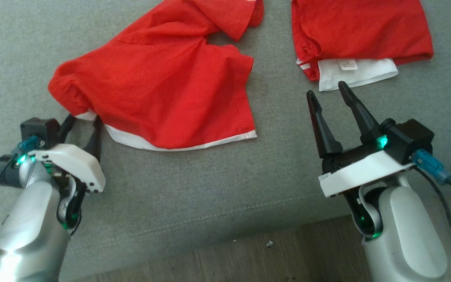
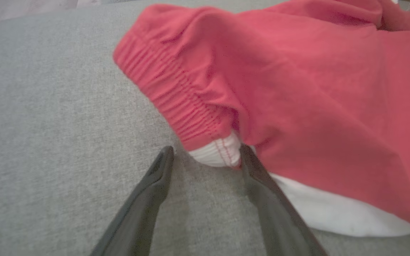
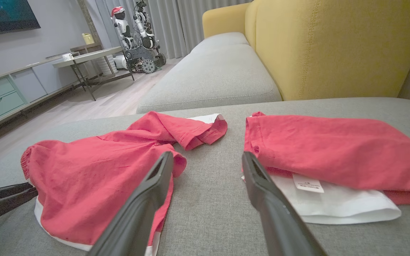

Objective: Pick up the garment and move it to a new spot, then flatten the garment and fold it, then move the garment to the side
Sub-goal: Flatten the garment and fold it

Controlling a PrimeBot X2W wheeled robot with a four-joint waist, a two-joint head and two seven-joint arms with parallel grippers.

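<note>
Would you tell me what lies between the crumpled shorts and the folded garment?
Bare grey cushion separates the shorts from the folded garment, plain in the head view.

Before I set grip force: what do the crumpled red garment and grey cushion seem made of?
Crumpled red garment: thin, matte cloth, possibly cotton; soft wrinkles, shirred waistband. Grey cushion: matte woven upholstery; fine flecked texture.

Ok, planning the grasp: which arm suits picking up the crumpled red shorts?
Left. The left gripper has open fingers flanking the crumpled shorts at the waistband corner; the right gripper hovers near the folded garment.
</note>
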